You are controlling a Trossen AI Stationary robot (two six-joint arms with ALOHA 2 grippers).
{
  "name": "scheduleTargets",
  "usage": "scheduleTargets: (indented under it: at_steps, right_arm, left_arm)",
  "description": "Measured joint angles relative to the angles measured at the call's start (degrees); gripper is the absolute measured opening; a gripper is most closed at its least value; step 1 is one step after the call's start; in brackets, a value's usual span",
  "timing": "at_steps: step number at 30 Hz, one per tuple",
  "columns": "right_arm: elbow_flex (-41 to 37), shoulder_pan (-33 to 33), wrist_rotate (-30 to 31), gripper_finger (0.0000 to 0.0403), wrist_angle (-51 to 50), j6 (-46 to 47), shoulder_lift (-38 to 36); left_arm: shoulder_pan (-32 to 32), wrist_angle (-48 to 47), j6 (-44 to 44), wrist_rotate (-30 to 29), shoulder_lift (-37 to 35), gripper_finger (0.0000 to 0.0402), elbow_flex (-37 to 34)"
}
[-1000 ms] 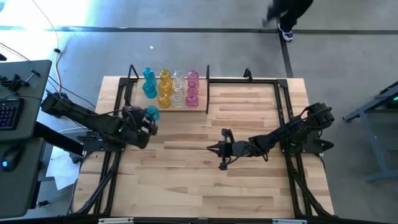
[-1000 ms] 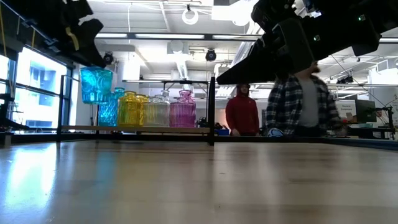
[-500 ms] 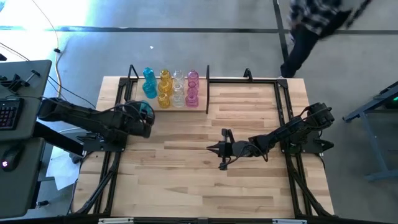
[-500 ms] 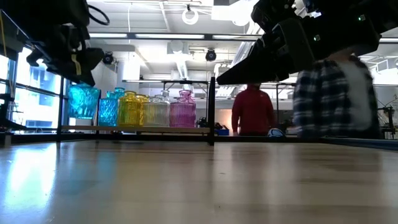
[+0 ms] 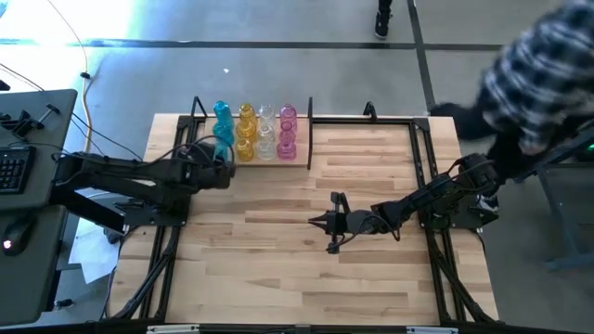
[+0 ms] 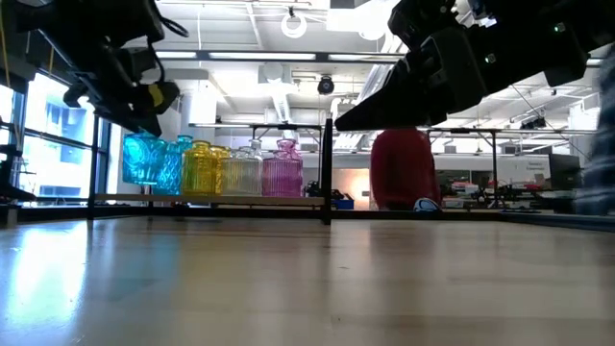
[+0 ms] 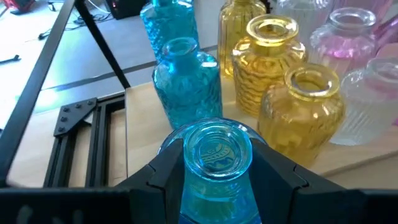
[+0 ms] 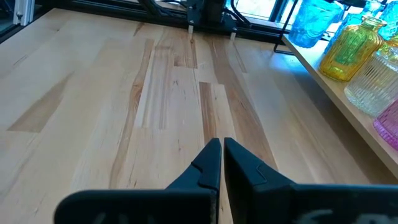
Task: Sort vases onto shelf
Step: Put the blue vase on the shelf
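Teal vase (image 7: 217, 163), upright, sits clamped by the neck in my left claw (image 5: 219, 167), just over the shelf (image 5: 299, 160), at the open slot in the teal column beside the yellow vases (image 7: 292, 106). Right claw (image 5: 320, 223) waits clenched at mid-table, well apart from the shelf.

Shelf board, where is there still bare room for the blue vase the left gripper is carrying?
The shelf is bare only at its near-left corner, in front of the teal vases and left of the yellow vases. Its remaining space is crowded with teal, yellow, clear and pink vases. The open tabletop right of the shelf is bare.
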Motion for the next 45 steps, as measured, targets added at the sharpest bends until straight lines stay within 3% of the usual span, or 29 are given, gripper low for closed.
scheduleTargets:
  at_steps: [9,22,45]
  right_arm:
    - [0.0,0.11,0.01,0.0,-0.07,0.15,0.0]
    - [0.0,0.11,0.0,0.0,-0.08,0.15,0.0]
    - [0.0,0.11,0.0,0.0,-0.17,0.14,0.0]
  left_arm:
    - [8.16,8.71,11.3,4.34,0.0,0.0132,0.0]
    - [16.45,14.15,18.57,11.76,0.15,0.0132,0.01]
    - [19.12,14.4,19.23,14.56,0.15,0.0159,-0.01]
